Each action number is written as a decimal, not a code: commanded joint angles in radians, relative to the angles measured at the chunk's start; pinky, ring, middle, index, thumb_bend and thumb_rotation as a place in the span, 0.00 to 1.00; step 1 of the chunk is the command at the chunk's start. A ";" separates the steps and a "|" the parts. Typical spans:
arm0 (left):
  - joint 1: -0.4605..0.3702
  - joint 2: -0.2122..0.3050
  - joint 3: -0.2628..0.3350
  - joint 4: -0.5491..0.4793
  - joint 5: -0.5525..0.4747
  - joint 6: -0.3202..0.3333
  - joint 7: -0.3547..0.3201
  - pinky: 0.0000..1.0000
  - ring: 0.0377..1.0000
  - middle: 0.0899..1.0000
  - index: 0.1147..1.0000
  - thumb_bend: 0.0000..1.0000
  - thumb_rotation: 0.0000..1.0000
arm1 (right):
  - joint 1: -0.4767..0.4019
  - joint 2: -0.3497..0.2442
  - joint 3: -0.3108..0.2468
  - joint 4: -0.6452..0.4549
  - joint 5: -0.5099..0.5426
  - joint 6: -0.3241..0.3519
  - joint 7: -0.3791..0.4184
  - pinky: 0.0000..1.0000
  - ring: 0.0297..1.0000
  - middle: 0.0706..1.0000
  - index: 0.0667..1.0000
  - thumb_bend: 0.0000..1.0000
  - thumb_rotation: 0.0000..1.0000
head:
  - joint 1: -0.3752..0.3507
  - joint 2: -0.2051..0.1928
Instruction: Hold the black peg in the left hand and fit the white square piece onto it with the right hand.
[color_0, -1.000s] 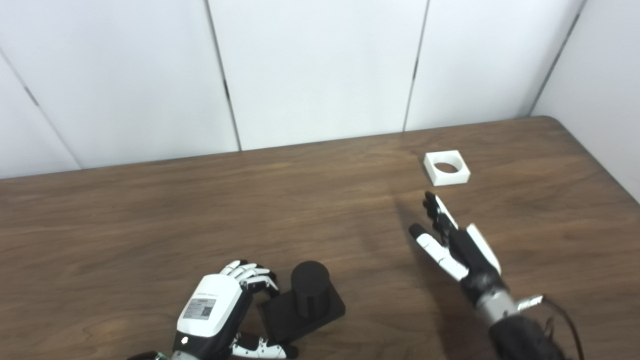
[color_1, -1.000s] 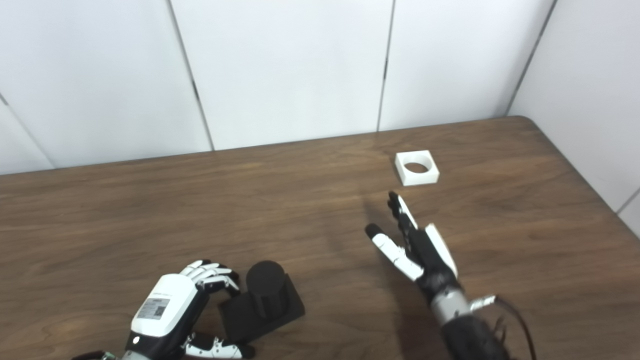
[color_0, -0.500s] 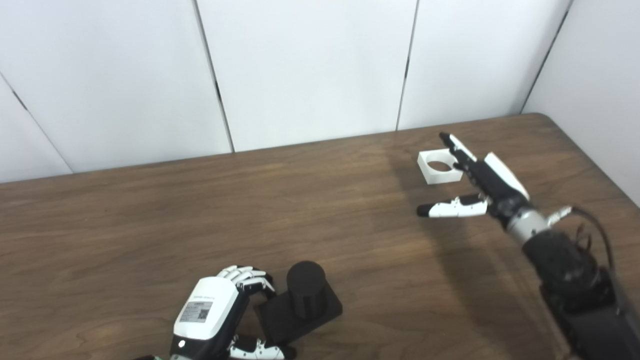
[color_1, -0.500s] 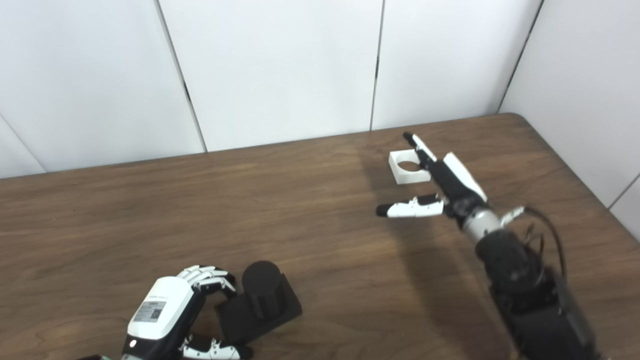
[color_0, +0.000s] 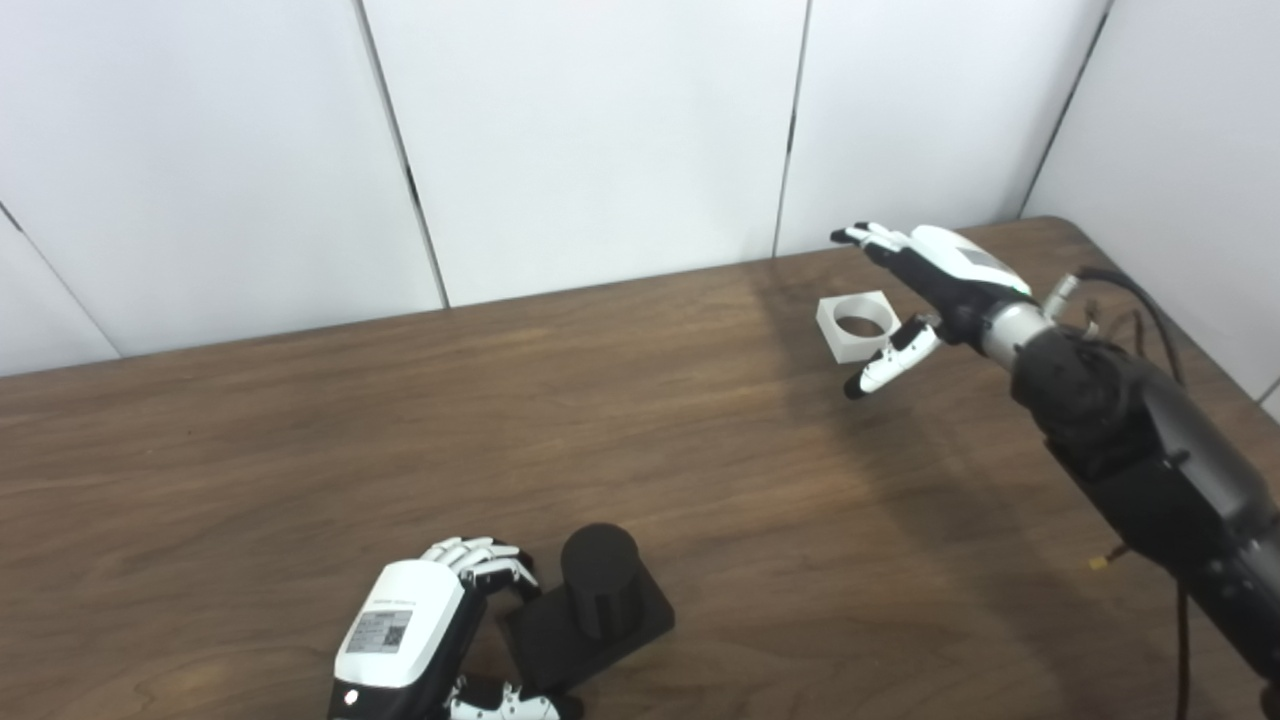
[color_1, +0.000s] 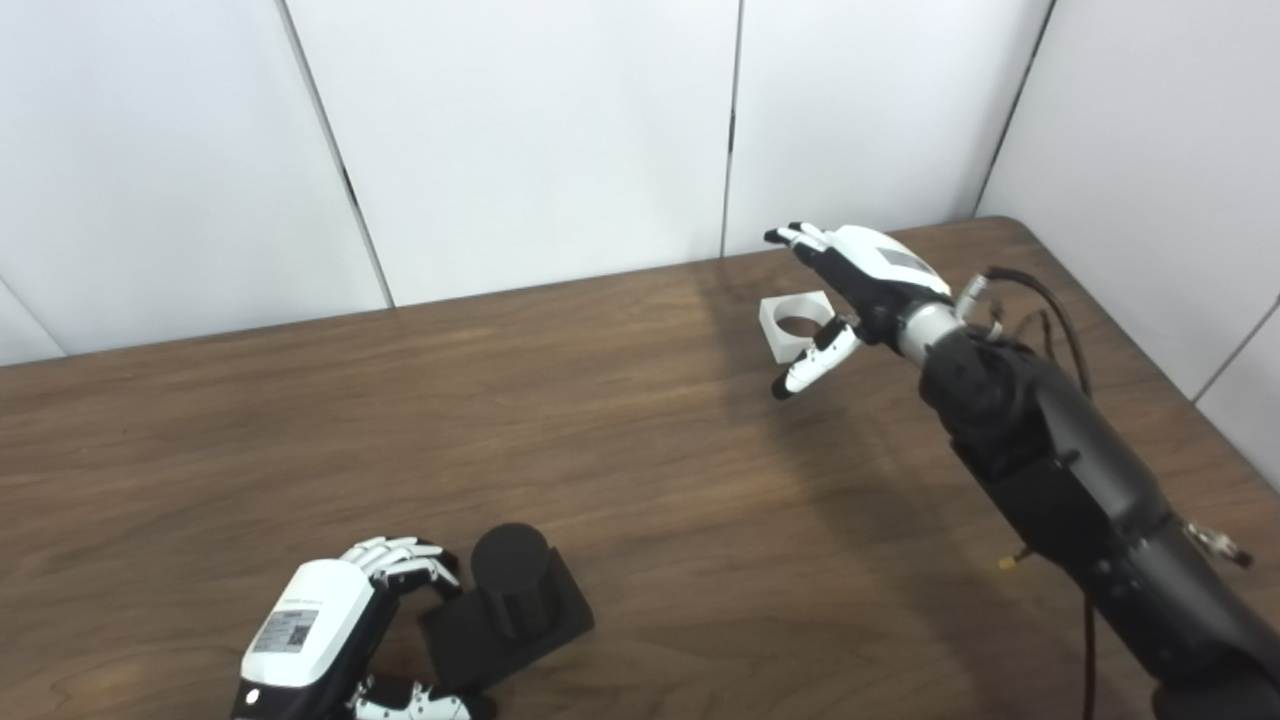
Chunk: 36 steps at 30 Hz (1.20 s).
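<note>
the table (color_0: 300, 430) is dark brown wood with a streaky grain. the peg (color_0: 598, 580) and its flat square base are matte black all over. the square piece (color_0: 853, 325) is plain white. the left hand (color_0: 410, 640) has a white back with a small grey label (printed with a dark code square), white fingers with black between the segments. the right hand (color_0: 940, 290) is white on its back over black, with black fingertips, a silver wrist and a black arm. the wall panels (color_0: 600, 130) are white with dark seams.
</note>
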 joint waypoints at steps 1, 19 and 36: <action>0.022 0.007 -0.023 0.018 0.031 0.003 -0.047 0.84 0.79 0.72 0.42 0.52 0.04 | -0.088 -0.042 0.009 0.016 -0.056 -0.010 0.014 1.00 1.00 1.00 0.95 0.98 0.16 | 0.000 -0.001; 0.026 0.005 -0.020 0.012 0.026 -0.001 -0.047 0.84 0.79 0.72 0.42 0.52 0.04 | -0.305 -0.061 0.149 0.333 -0.244 -0.094 0.088 1.00 1.00 1.00 0.96 0.99 0.16 | 0.002 0.000; 0.026 -0.002 -0.019 -0.013 0.032 0.034 -0.073 0.84 0.79 0.72 0.42 0.52 0.04 | -0.312 -0.032 0.168 0.395 -0.296 -0.051 0.130 1.00 1.00 1.00 0.96 1.00 0.25 | 0.014 0.020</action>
